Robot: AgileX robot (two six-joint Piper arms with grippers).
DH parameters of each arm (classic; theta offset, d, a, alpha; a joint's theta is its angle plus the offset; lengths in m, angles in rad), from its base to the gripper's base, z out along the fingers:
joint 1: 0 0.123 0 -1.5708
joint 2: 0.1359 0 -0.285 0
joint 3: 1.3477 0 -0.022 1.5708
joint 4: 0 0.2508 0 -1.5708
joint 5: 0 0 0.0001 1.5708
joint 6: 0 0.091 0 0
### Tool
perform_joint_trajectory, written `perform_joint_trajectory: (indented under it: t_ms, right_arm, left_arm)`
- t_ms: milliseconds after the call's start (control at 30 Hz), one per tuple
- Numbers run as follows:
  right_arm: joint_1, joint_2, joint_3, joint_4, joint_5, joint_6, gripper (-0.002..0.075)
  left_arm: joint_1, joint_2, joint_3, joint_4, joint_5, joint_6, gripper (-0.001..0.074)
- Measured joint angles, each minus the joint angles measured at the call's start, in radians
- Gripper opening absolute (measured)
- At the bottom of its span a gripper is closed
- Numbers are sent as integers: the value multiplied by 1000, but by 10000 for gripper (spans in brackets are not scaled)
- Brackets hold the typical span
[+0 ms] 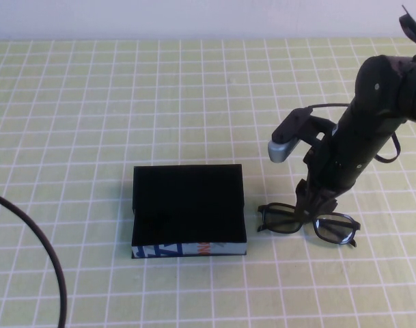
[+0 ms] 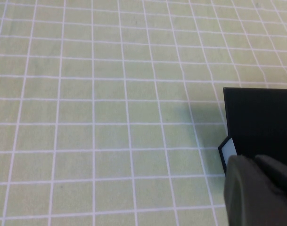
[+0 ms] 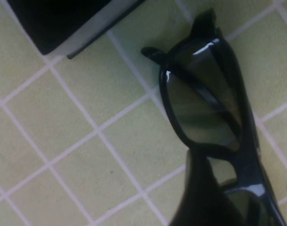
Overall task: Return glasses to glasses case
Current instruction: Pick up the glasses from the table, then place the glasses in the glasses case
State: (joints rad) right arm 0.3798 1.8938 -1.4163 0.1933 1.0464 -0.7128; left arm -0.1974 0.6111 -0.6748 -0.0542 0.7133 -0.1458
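Note:
The glasses case (image 1: 187,205) lies open at the table's middle, its black lining up and its blue, white and orange-red printed side facing me. The black glasses (image 1: 307,224) lie folded on the table just right of it. My right gripper (image 1: 315,203) is down over the bridge of the glasses, open, with one finger on each side of the frame. In the right wrist view the glasses (image 3: 204,99) fill the middle and a corner of the case (image 3: 53,23) shows. My left gripper (image 2: 258,193) shows only in the left wrist view, next to the case (image 2: 261,117).
A black cable (image 1: 50,266) curves over the table's front left corner. The table (image 1: 91,102) carries a green cloth with a white grid.

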Motion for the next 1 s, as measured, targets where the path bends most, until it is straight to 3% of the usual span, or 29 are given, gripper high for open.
perform_joint_trajectory:
  t_ms: [333, 400, 533, 600, 1000]
  right_arm:
    - [0, 62, 0, -4, -16, 0, 330]
    - [0, 64, 0, -4, -10, 0, 272]
    - [0, 66, -32, -4, 35, 0, 67]
    - [0, 66, -63, -4, 57, 0, 19]
    - [2, 51, -371, 73, 169, 0, 1]
  left_arm:
    - [0, 0, 0, 0, 7, 0, -3]
    - [0, 0, 0, 0, 7, 0, -3]
    - [0, 0, 0, 0, 7, 0, -3]
    - [0, 0, 0, 0, 7, 0, -3]
    - [0, 0, 0, 0, 11, 0, -3]
